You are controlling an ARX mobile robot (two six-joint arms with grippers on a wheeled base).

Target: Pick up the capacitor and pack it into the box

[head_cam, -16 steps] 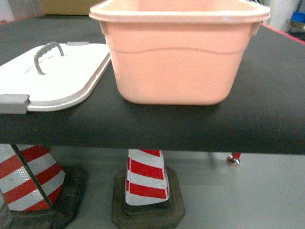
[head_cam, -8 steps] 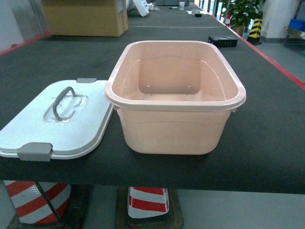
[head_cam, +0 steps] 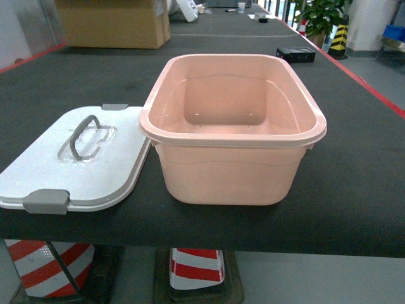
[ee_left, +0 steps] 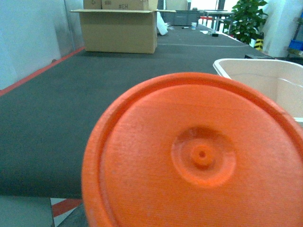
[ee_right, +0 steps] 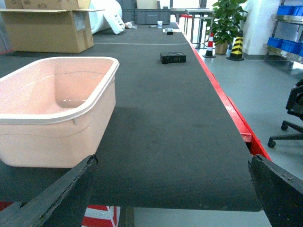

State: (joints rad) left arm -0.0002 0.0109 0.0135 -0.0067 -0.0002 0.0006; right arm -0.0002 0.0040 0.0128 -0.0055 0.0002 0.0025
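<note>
Head view: neither arm visible; the box [head_cam: 231, 136] sits open near the front edge of the black worktop [head_cam: 354, 190], interior bare, its white lid [head_cam: 79, 161] flat just beside it on the left, grey handle [head_cam: 84, 135] up. Left wrist view only: an orange ribbed disc [ee_left: 194, 156] fills the foreground; the left jaws hold it. Right wrist view: dark right finger tips [ee_right: 54, 194] at both lower corners, jaws apart, holding nothing, box ahead-left. The orange disc is the capacitor. Farther back: cardboard carton [head_cam: 114, 22], small black case [ee_right: 173, 57], potted plant [ee_right: 226, 21].
</note>
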